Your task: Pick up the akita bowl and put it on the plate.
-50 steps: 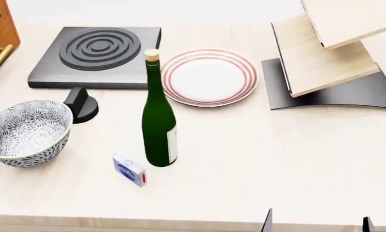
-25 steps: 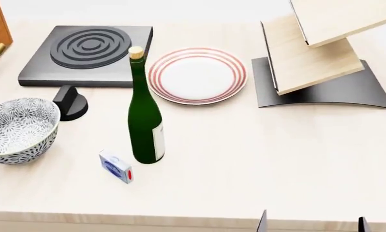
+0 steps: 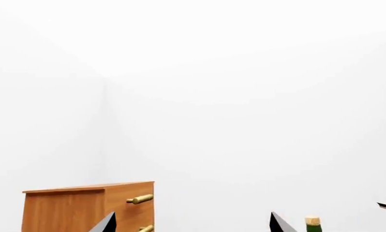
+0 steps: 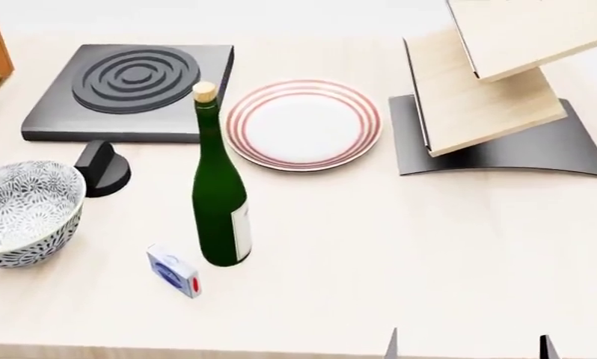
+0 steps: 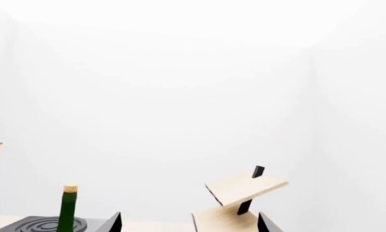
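Bench (image 4: 399,247), pale wood-toned top, carrying the following. Akita bowl (image 4: 19,213): deep, grey-and-white floral pattern, cream rim, upright at the left edge of the bench, partly cut off by the head view; nothing touches it. Plate (image 4: 304,125): white with concentric red rings, lying flat toward the far edge, about mid-width, well apart from the bowl and bare. Green wine bottle (image 4: 220,202): corked, upright, standing between bowl and plate, nearer the front edge than the plate. Small blue-and-white box (image 4: 173,271): lying just beside the bottle's base, on its left, toward the front edge. Dark grey square stove (image 4: 129,86): raised concentric rings, at the far left corner, just beside the plate. Black knob (image 4: 101,167): sitting in front of the stove, near the bowl. Tiered wooden shelf (image 4: 488,90): pale slanted boards on a dark curved base, at the far right corner. Orange wooden cabinet (image 3: 90,208): brass handles, standing on the left end of the bench. Right gripper (image 4: 468,345): only two dark fingertips show at the front edge, spread apart, holding nothing. Left gripper (image 3: 191,223): seen only in its wrist view, two dark fingertips parted, released, nothing between them, facing the white wall, cabinet and bottle cork.
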Motion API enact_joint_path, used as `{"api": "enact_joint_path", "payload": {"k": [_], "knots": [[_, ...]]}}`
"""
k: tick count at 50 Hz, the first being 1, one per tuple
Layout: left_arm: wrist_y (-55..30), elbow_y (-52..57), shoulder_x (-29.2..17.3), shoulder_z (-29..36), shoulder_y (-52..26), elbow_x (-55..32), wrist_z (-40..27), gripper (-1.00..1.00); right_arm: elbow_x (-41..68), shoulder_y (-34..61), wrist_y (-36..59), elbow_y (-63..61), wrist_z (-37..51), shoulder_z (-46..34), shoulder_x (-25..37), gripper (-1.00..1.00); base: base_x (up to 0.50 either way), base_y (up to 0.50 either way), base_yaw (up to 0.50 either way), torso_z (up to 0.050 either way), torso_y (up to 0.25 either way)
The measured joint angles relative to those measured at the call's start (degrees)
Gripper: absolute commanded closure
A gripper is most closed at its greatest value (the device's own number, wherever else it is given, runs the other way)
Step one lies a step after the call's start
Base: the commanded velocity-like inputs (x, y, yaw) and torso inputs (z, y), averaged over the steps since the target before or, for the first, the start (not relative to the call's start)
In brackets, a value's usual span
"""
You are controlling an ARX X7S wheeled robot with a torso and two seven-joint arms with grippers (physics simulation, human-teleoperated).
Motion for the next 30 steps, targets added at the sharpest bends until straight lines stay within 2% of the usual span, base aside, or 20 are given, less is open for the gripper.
{"api": "enact_joint_path", "payload": {"k": [30], "knots": [[0.09, -0.03, -0.74, 0.50, 0.06, 0.02, -0.86, -1.00, -1.12, -0.23, -1.14, 0.27, 0.97, -1.11, 0.82, -1.00, 0.14, -0.03, 0.00, 0.000, 0.000]]}}
